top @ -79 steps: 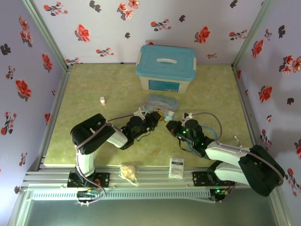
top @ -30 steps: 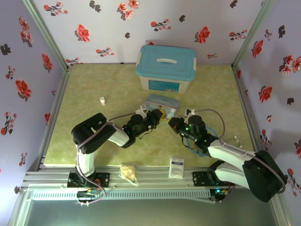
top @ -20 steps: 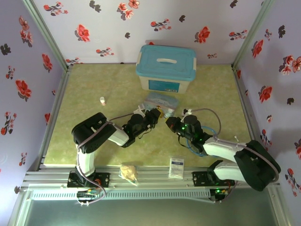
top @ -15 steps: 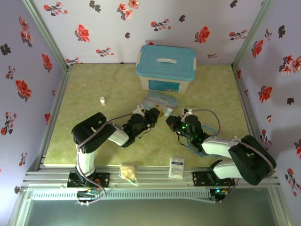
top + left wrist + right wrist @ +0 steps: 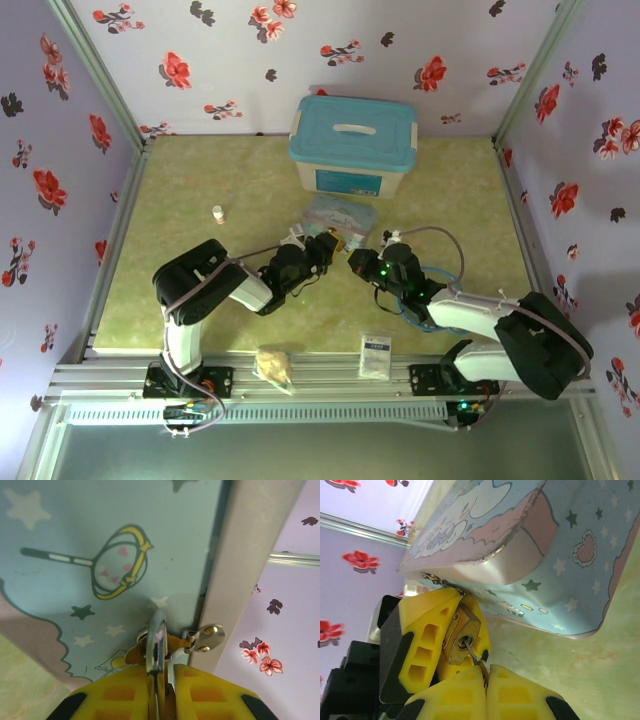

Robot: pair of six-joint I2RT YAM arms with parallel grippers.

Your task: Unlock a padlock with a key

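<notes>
Movement over the last few seconds belongs to both arms: each gripper has shifted a little, and the right gripper [image 5: 354, 263] now sits tip to tip with the left gripper [image 5: 333, 245], just in front of the near edge of the pastel tin [image 5: 343, 213], around the middle of the table [image 5: 200, 180]. From above the 2 claws merely meet in a dark knot, and neither lock nor key can be made out there. The right wrist camera supplies what is missing: the padlock [image 5: 462, 630] is pinched between the left claw's yellow pads [image 5: 422, 630] with its keyhole facing the lens. The key [image 5: 471, 652] runs from the pressed-together right pads up into that keyhole, so the right claw is clamped on the key and the blade looks seated. How deep it goes I cannot tell. The left wrist camera gives the other side: the silver shackle [image 5: 155, 640] rises edge-on from between its own pads, close against the tin's wall, beside a small brass tab [image 5: 209, 636]. Whether the shackle passes through that tab is unclear. By my reading the lock is not yet open, and a twist of the key is what remains.
</notes>
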